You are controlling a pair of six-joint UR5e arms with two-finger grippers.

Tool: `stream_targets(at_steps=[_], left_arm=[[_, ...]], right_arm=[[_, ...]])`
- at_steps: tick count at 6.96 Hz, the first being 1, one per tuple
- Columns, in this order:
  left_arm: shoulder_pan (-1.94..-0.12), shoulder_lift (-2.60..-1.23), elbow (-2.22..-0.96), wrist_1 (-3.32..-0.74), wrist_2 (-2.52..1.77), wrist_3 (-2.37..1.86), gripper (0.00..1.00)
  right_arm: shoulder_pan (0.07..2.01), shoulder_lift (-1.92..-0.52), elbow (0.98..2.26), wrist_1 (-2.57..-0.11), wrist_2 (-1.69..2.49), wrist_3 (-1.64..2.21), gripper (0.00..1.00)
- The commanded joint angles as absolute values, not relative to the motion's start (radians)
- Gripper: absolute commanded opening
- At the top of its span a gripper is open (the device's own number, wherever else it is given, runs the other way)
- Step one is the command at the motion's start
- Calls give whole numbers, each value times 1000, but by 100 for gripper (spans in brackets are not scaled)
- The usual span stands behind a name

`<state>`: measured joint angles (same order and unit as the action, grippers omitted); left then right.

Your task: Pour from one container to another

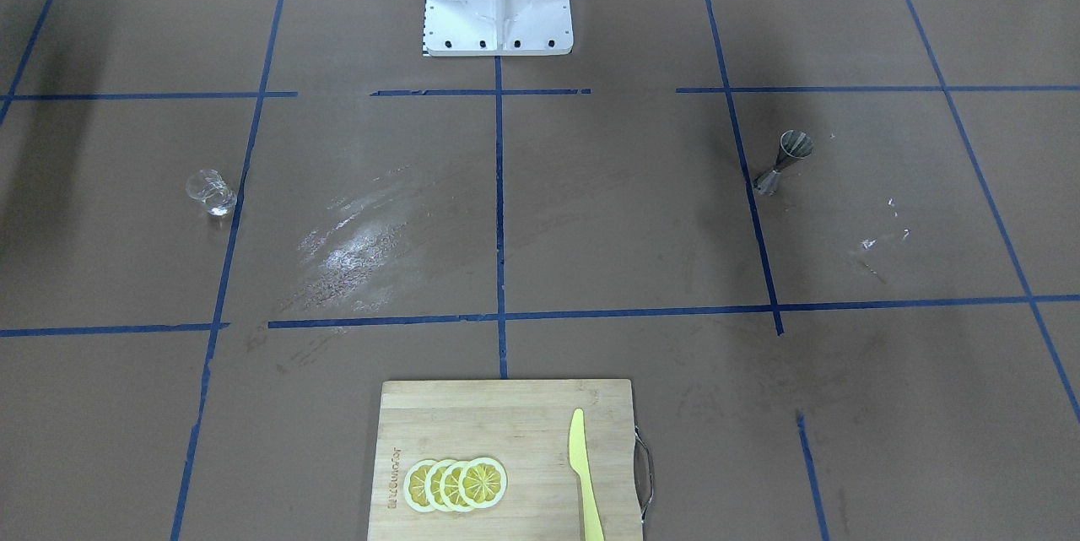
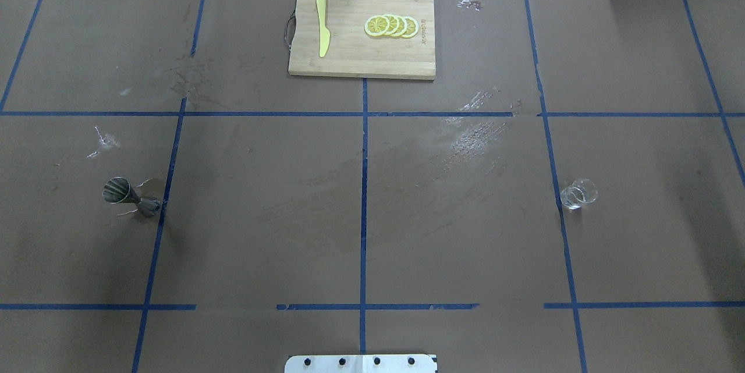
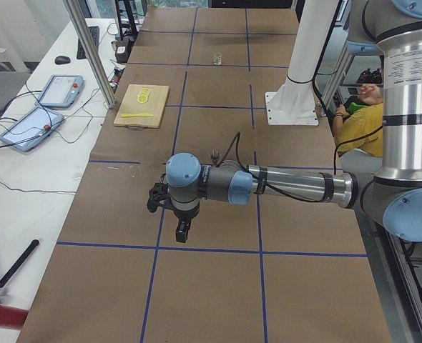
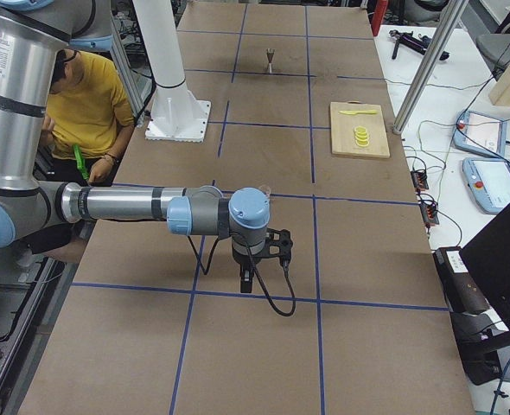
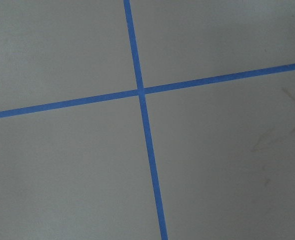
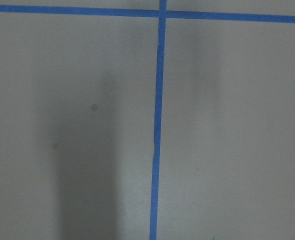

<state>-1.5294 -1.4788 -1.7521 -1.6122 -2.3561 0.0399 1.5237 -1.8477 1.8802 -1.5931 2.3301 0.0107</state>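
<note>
Board (image 1: 506, 419) nearest; glass cup (image 1: 211, 192), jigger (image 1: 785, 161) well apart

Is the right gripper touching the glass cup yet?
Apart. The overhead view shows the glass cup standing alone on the paper, with no gripper in frame; the right gripper hangs over the table away from it.

Blue tape (image 2: 364, 187) grids the brown table (image 2: 262, 216); clear cup (image 2: 578, 194), silver jigger (image 2: 132, 198), yellow knife (image 2: 322, 32).
</note>
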Motion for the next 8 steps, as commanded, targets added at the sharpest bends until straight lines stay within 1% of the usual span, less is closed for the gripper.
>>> stream_targets(at_steps=[1, 4, 6, 8], left_arm=[[-1529, -1480, -1761, -1614, -2350, 44, 100], [-1529, -1482, -1767, -1643, -2349, 44, 100], [-1529, -1491, -1769, -1696, -2349, 46, 100], [-1528, -1520, -1738, -1828, -2355, 41, 100]], right_arm=[[1525, -1844, 1881, -1592, 2327, 11, 100], [1523, -1836, 1896, -1591, 2329, 11, 100], [1523, -1790, 1894, -1466, 2318, 11, 100], [1523, -1743, 1888, -1376, 2313, 52, 100]])
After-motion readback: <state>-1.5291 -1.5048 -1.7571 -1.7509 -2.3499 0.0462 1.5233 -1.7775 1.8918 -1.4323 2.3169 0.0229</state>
